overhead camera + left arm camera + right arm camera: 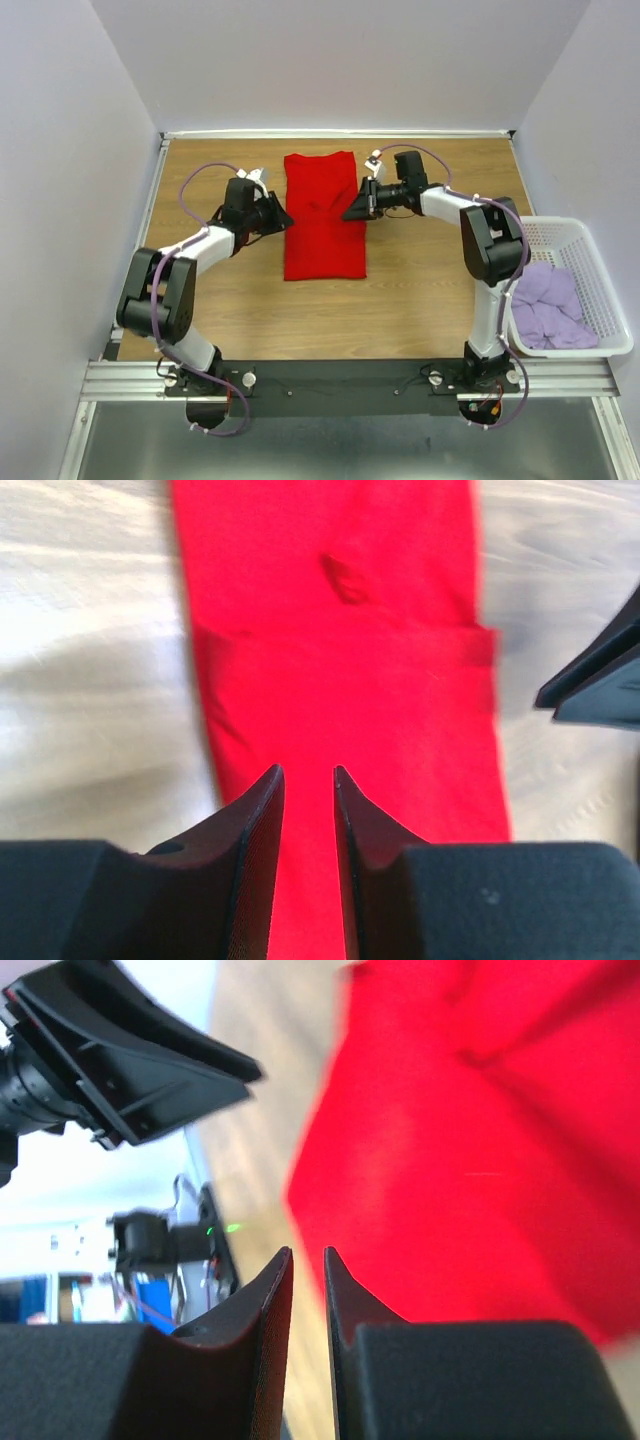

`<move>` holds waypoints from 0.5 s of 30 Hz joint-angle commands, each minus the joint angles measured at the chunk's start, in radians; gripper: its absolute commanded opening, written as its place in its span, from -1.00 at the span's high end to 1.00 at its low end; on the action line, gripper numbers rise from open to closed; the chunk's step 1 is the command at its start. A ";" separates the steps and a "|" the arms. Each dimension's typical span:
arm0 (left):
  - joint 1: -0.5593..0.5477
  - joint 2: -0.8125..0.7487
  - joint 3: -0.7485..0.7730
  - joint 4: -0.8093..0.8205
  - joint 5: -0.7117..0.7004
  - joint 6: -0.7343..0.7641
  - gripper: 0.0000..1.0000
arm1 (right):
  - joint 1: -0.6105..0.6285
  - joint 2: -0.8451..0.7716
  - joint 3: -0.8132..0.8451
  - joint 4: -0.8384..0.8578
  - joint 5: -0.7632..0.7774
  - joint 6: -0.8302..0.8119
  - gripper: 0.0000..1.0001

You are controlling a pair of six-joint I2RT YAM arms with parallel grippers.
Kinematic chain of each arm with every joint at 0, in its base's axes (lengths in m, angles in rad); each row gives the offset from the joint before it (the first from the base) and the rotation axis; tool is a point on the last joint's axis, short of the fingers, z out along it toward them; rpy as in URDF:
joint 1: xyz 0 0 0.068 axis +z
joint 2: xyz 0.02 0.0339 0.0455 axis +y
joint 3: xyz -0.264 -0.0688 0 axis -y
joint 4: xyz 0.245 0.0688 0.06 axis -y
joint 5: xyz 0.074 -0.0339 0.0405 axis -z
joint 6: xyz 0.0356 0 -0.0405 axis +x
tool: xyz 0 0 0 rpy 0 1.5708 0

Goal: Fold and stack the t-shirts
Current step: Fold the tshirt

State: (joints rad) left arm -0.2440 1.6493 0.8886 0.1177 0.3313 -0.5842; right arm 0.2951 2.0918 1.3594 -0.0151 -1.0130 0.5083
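Observation:
A bright red t-shirt [322, 215] lies flat on the wooden table [420, 300], folded into a long narrow strip. My left gripper [283, 215] hovers at its left edge and my right gripper [350, 212] at its right edge, facing each other across the cloth. In the left wrist view the left gripper [308, 772] is open by a narrow gap with nothing in it, and the red t-shirt [340, 660] lies beyond. My right gripper [307, 1253] is likewise narrowly open and empty beside the red t-shirt [480, 1160]. Pale lilac t-shirts [548, 305] lie crumpled in the basket.
A white lattice basket [590, 240] stands off the table's right edge beside the right arm. The table is walled in at the back and on both sides. A metal rail carrying the arm bases runs along the near edge.

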 commanded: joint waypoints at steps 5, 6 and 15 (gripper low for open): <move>-0.112 -0.201 -0.223 -0.069 0.046 -0.034 0.33 | 0.179 -0.121 -0.224 0.001 -0.003 -0.004 0.47; -0.115 -0.197 -0.259 -0.069 0.045 -0.040 0.35 | 0.180 -0.119 -0.247 0.006 -0.001 -0.008 0.47; -0.117 -0.178 -0.369 -0.061 -0.024 -0.103 0.59 | 0.130 0.014 -0.417 0.067 0.025 -0.103 0.55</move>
State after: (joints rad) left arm -0.3614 1.4689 0.5507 0.0872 0.3561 -0.6640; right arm 0.4614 2.0464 0.9871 0.0132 -1.0306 0.4694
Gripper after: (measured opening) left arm 0.212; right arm 0.232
